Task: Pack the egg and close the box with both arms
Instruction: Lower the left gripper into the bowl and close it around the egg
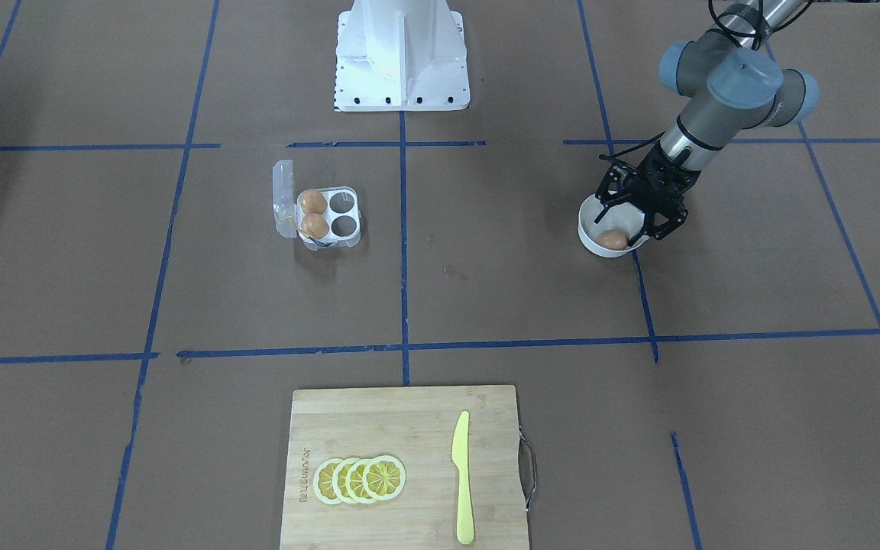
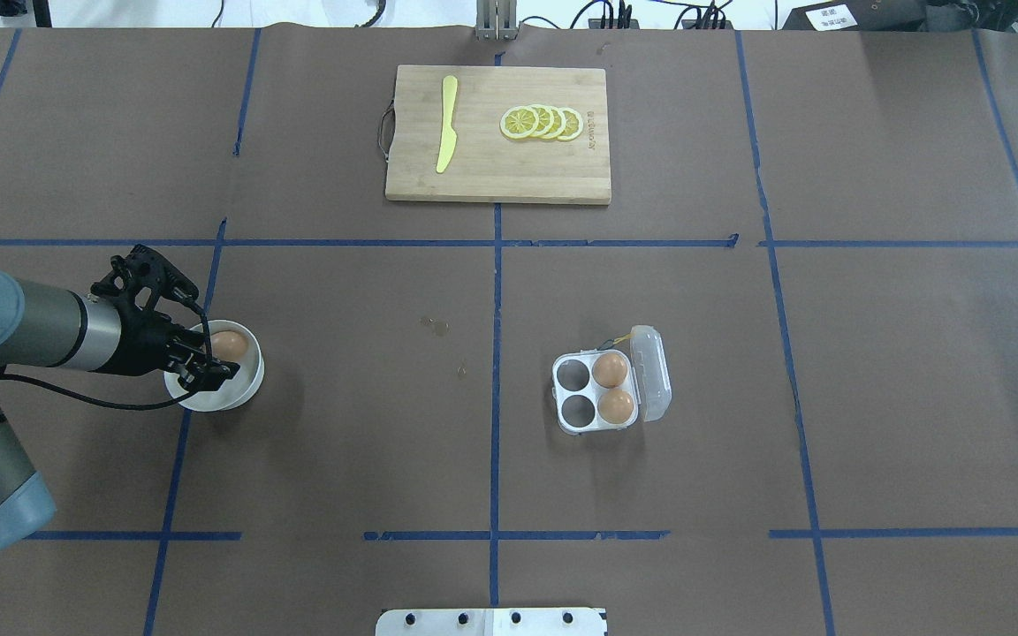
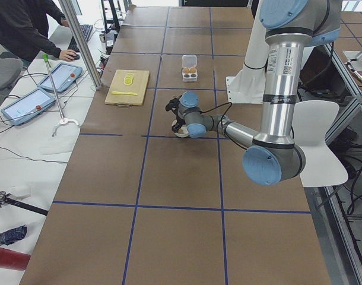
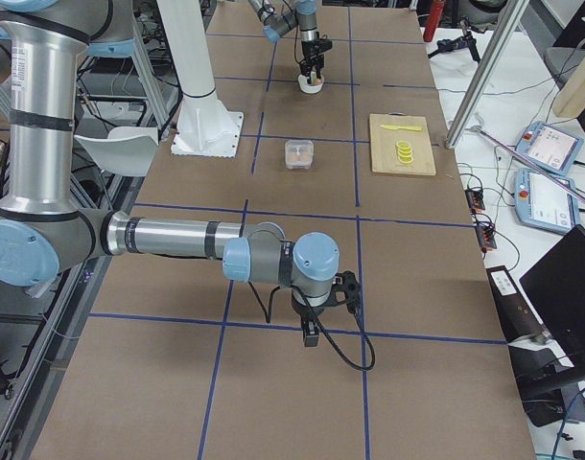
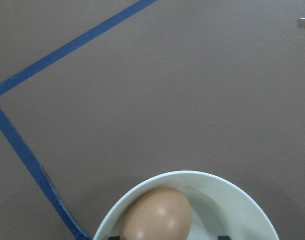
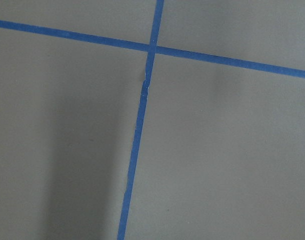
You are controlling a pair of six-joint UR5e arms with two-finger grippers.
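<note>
A small smooth orange-brown egg (image 1: 612,240) is shown lying in a round white bowl (image 1: 587,229), straddled by the black two-finger left gripper (image 1: 632,228), jaws spread wide, nothing yet gripped. Two matching eggs (image 1: 312,202) are seated in the clear plastic four-cell carton (image 1: 344,224), side by side; two cells remain unfilled and the lid unclosed. The distant right gripper (image 4: 312,332) is open.

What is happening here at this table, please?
The left gripper hangs open over the white bowl, straddling the egg that lies inside, not yet lifted. The box stands open with two eggs and two empty cells. The right gripper is far from both, above the table; it is open.
</note>
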